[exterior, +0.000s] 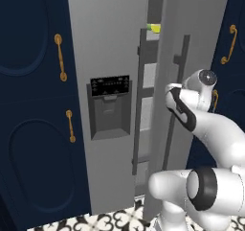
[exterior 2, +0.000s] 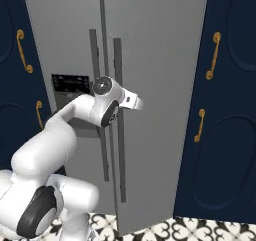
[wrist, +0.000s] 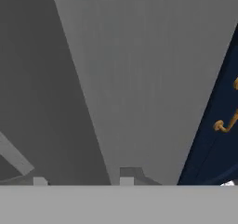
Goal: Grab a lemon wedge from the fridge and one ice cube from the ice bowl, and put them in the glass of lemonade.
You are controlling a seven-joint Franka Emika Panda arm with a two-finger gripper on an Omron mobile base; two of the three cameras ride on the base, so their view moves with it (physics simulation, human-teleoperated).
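Observation:
The tall grey fridge (exterior: 110,43) stands right in front of me, its right door (exterior 2: 160,85) swung slightly ajar. High in the gap shows the tiny yellow-green lemon wedge (exterior: 154,28). My hand is at the right door's dark vertical handle (exterior: 181,62), about halfway up. In the hand view my gripper (wrist: 82,181) has its two fingertips apart with a dark grey bar between them, which I take to be that handle. The ice bowl and the glass of lemonade are out of view.
Navy cabinets with gold handles flank the fridge on the left (exterior: 33,105) and on the right (exterior 2: 230,110). The black-panelled dispenser recess (exterior: 111,108) is in the left door, beside that door's handle (exterior: 140,105). Patterned tiles (exterior: 105,221) cover the floor.

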